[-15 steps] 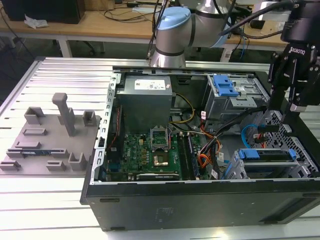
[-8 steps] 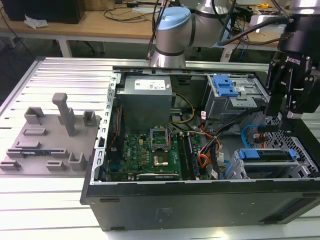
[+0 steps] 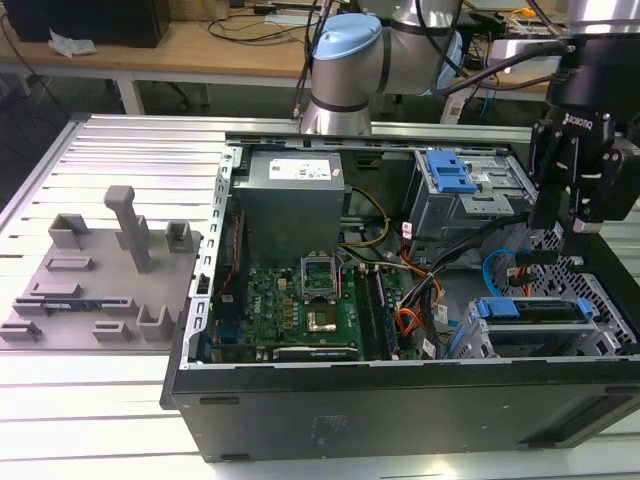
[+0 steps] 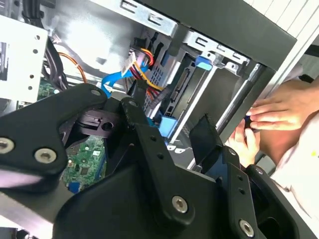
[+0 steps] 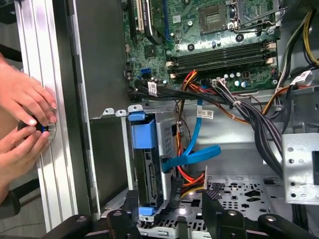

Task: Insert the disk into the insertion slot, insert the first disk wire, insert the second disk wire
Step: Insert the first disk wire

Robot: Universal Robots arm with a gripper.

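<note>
- The computer case lies open on a slotted aluminium surface; wooden benches stand in the room behind the case
- Beside the case, at the exterior view's left, a grey fixture tray rests on the surface
- The disk sits in the insertion slot, in the case's corner at the exterior view's right
- The gripper hangs over that corner, fingers spread apart and holding nothing
- The second disk wire curves just beside the disk; the first disk wire lies under it
- A person's hands rest on the surface outside the case wall
</note>
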